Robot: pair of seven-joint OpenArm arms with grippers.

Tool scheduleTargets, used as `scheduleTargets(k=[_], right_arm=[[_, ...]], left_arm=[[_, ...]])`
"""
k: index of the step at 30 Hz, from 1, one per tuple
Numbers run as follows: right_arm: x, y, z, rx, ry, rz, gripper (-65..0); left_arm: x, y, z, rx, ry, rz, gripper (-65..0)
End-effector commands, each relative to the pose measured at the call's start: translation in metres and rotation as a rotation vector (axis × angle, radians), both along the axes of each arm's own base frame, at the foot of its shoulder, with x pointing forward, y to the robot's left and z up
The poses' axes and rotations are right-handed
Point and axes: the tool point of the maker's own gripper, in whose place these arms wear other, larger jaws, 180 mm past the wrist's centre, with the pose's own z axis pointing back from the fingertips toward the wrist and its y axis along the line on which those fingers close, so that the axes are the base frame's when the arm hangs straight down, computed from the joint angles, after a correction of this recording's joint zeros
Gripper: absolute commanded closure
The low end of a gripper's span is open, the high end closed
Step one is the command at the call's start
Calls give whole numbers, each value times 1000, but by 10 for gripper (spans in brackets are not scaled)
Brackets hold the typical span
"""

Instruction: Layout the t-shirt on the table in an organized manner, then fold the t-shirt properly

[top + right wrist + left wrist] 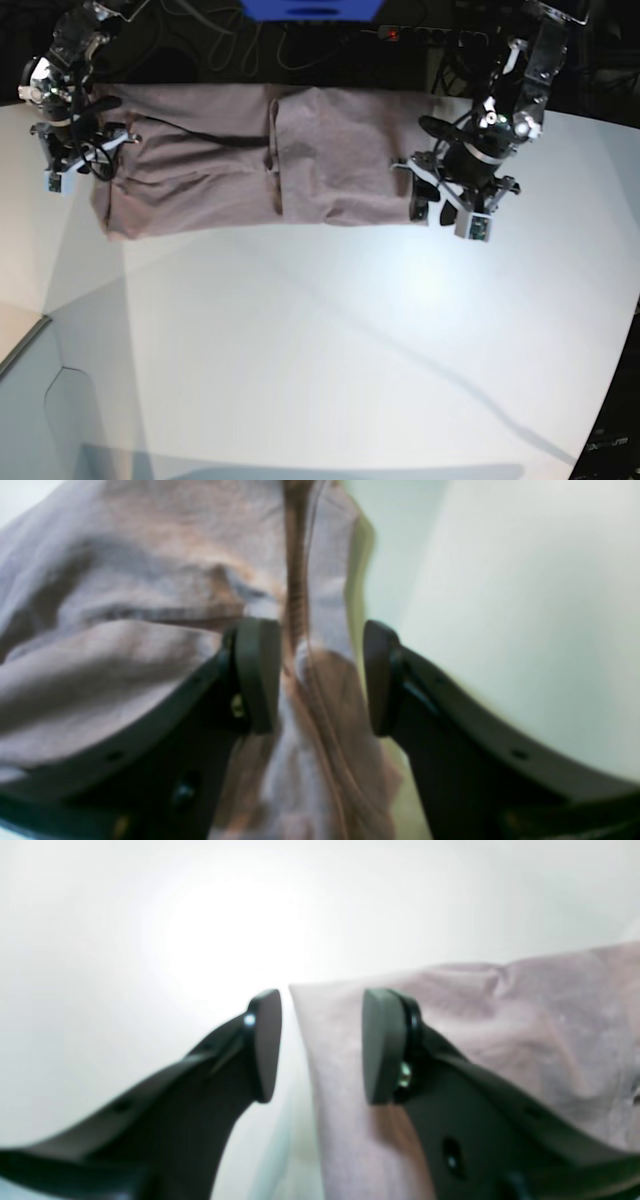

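White bench (350, 330) carries the t-shirt (200, 160) at its far edge; left fingers (265, 1040) and right fingers (257, 675) parted, straddling the shirt's side edges, gripping nothing.

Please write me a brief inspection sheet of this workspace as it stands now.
Surface: white table, bare in front of the shirt.
Job's things: mauve t-shirt lies as a wide band along the far edge, partly folded, creased.
Clutter: nothing seen.
Grippers: left gripper open at the shirt's edge; right gripper open, fabric between its jaws.
Cables: dark cables behind the table.
Surroundings: dark background, blue object at top.
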Motion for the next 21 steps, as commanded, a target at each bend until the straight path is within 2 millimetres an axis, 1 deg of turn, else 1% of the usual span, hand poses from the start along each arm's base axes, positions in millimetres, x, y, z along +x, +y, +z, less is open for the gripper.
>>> scheduleTargets(k=[1,18,21], right_arm=[[10,-2,11,-6,-51,12,-276],[7,-1,10,-5,-45,11,-276],[7,-1,10,-5,-45,11,-276]], left_arm=[[8,0,12,-7,-48,-1,-257],[3,3,7,2,-30,-2,-257],[-1,7,-3,10,-5,6,-257]])
